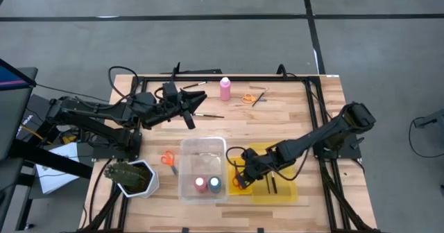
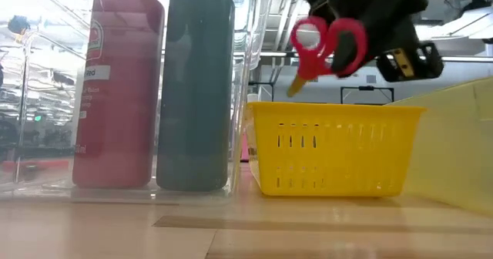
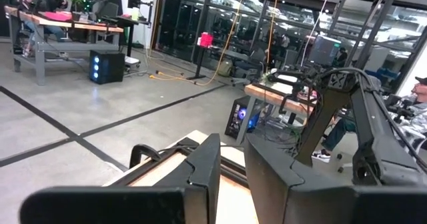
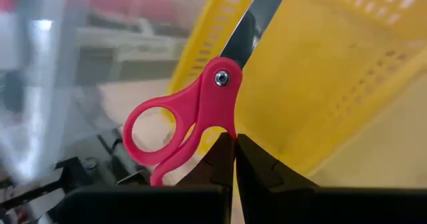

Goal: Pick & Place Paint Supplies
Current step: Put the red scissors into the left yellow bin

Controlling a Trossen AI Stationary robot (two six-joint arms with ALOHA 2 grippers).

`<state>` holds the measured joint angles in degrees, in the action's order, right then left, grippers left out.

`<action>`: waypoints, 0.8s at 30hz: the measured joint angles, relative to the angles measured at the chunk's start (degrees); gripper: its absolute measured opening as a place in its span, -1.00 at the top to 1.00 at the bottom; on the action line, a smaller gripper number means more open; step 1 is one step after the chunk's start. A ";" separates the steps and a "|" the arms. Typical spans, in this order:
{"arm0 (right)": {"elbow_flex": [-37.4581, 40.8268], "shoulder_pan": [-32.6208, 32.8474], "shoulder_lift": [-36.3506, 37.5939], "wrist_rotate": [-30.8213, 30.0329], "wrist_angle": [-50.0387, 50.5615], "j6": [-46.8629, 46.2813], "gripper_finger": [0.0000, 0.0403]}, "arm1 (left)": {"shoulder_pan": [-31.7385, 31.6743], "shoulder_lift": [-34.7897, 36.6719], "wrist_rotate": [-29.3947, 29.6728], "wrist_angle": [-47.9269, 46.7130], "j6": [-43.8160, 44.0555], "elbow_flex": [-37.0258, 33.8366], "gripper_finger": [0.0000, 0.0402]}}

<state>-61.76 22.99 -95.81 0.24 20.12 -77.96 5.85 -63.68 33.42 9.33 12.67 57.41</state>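
Wooden slat tabletop, grey floor around it.

Item: red-handled scissors, pinched by one handle loop in the right gripper, fingers pressed together on it. Held above the yellow bin; long axis tilted, blades pointing down toward the bin, loops uppermost. Plastic handles, steel blades, silver pivot screw.

Containers: clear bin just beside the yellow one, holding a red bottle and a dark blue bottle, both upright.

Left gripper: raised over the table's far side, fingers slightly apart, holding nothing.
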 joint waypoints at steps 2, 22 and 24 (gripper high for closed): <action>0.13 -0.47 -1.14 0.80 0.05 0.52 1.00 | 0.00 0.00 -0.02 -0.43 0.00 0.00 0.69; 0.11 -2.06 -2.03 4.49 -1.81 2.08 1.00 | 0.00 0.00 -0.19 -1.02 -0.39 0.00 0.69; 0.11 -2.06 -2.03 4.47 -1.81 2.08 1.00 | 0.00 0.00 -0.17 -1.02 -0.40 0.00 0.69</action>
<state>-61.65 20.93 -97.84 4.71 18.31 -75.88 5.85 -63.68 33.26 8.32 12.27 57.41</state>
